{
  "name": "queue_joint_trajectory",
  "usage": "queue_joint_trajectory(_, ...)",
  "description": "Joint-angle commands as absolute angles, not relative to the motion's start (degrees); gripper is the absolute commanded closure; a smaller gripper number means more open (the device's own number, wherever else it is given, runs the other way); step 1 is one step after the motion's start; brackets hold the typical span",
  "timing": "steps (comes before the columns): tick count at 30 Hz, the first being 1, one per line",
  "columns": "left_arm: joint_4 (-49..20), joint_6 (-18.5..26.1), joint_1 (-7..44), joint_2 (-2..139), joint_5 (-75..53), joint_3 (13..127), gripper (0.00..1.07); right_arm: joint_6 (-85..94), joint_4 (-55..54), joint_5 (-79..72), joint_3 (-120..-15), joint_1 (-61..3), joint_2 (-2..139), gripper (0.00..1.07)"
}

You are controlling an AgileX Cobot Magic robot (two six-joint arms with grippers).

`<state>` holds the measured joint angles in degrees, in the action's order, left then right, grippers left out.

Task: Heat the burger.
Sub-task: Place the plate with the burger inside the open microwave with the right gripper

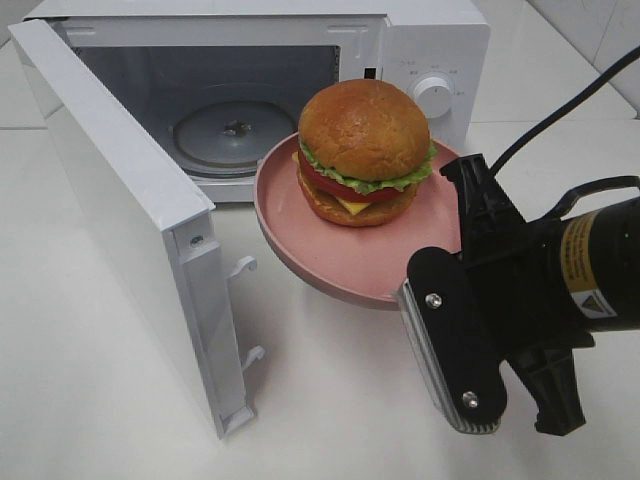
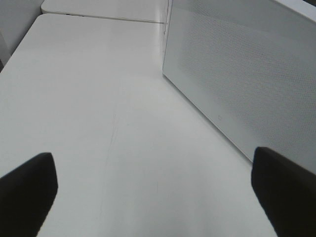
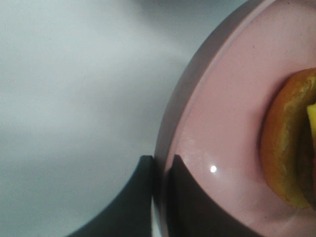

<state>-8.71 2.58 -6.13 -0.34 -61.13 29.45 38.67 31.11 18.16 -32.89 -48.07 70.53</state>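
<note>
Right wrist view crops burger (image 3: 289,148); claw (image 3: 161,165) grips plate (image 3: 217,108).

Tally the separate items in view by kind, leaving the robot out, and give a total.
Microwave: 1
Pink plate: 1
Burger: 1
Total: 3

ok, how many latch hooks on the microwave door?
2. The upper latch hook sticks out midway down the free edge of the open microwave door; the lower latch hook is near its bottom corner. None looks hidden.
</note>
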Motion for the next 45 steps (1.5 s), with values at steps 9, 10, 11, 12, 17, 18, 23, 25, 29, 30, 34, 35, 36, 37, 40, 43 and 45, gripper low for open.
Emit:
queue_joint_trajectory(9, -9.0, 2.4, -6.4, -1.3, -61.1, 29.5, 0.06, 84.3, 2.3, 13.5, -32.9, -36.8, 70.2, 1.07)
queue_joint_trajectory(10, -9.0, 2.4, -6.4, -1.3, -61.1, 29.5, 0.06, 84.3, 2.3, 13.5, -32.9, -36.8, 70.2, 1.07)
queue_joint_trajectory(11, -9.0, 2.4, -6.4, -1.3, -61.1, 29.5, 0.06, 91.7, -3.8, 12.8, -32.9, -35.5, 70.2, 1.07)
queue_joint_trajectory(12, -9.0, 2.4, -6.4, -1.3, -61.1, 29.5, 0.06, 95.3, -6.2, 12.8, -32.9, -34.9, 70.2, 1.07)
queue_joint_trajectory(17, -9.0, 2.4, -6.4, -1.3, -61.1, 29.5, 0.06, 106.6, -16.0, 13.0, -32.9, -32.7, 70.2, 1.07)
queue_joint_trajectory(18, -9.0, 2.4, -6.4, -1.3, -61.1, 29.5, 0.06, 106.6, -16.0, 13.0, -32.9, -32.7, 70.2, 1.07)
queue_joint_trajectory(23, -9.0, 2.4, -6.4, -1.3, -61.1, 29.5, 0.06, 106.3, -14.5, 13.4, -32.9, -32.5, 70.5, 1.07)
queue_joint_trajectory(25, -9.0, 2.4, -6.4, -1.3, -61.1, 29.5, 0.06, 105.2, -12.8, 13.4, -32.9, -32.5, 71.0, 1.07)
queue_joint_trajectory(29, -9.0, 2.4, -6.4, -1.3, -61.1, 29.5, 0.06, 105.1, -12.0, 12.8, -33.0, -34.0, 72.8, 1.07)
queue_joint_trajectory(30, -9.0, 2.4, -6.4, -1.3, -61.1, 29.5, 0.06, 105.1, -12.0, 12.8, -33.1, -34.4, 73.3, 1.07)
queue_joint_trajectory(34, -9.0, 2.4, -6.4, -1.3, -61.1, 29.5, 0.06, 105.1, -12.0, 12.7, -34.9, -35.0, 75.6, 1.07)
queue_joint_trajectory(35, -9.0, 2.4, -6.4, -1.3, -61.1, 29.5, 0.06, 104.9, -12.0, 12.7, -35.6, -35.0, 76.2, 1.07)
queue_joint_trajectory(36, -9.0, 2.4, -6.4, -1.3, -61.1, 29.5, 0.06, 104.9, -12.0, 12.7, -35.6, -35.0, 76.2, 1.07)
queue_joint_trajectory(37, -9.0, 2.4, -6.4, -1.3, -61.1, 29.5, 0.06, 104.1, -12.0, 12.7, -37.1, -35.0, 77.5, 1.07)
queue_joint_trajectory(40, -9.0, 2.4, -6.4, -1.3, -61.1, 29.5, 0.06, 104.0, -12.0, 12.7, -39.1, -35.0, 79.6, 1.07)
queue_joint_trajectory(43, -9.0, 2.4, -6.4, -1.3, -61.1, 29.5, 0.06, 102.9, -11.7, 12.9, -41.2, -35.0, 82.0, 1.07)
queue_joint_trajectory(45, -9.0, 2.4, -6.4, -1.3, -61.1, 29.5, 0.06, 102.7, -11.7, 12.9, -42.4, -35.0, 83.5, 1.07)
